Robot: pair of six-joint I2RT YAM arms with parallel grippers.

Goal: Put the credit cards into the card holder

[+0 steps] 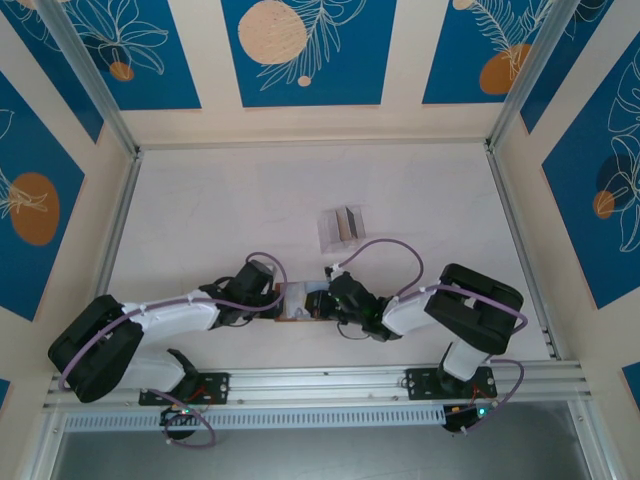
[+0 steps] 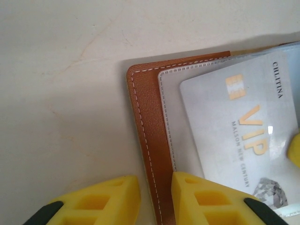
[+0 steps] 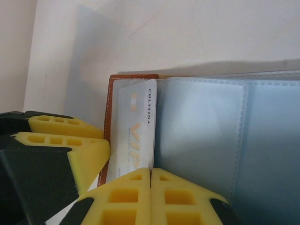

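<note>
The brown leather card holder [image 2: 145, 117] is laid open on the white counter [image 2: 70, 70]. Its outer edge lies below the left tool [image 2: 154, 187], with one yellow finger set on each side of the stitched cover. A silver VIP credit card [image 2: 234, 126] is seen flat against the pale inner sleeve [image 3: 201, 131]; whether it is inside a pocket cannot be told. The right tool [image 3: 151, 176] is clenched, its tips touching the card's end. A clear slotted stand [image 1: 342, 228] is set well apart, farther back.
</note>
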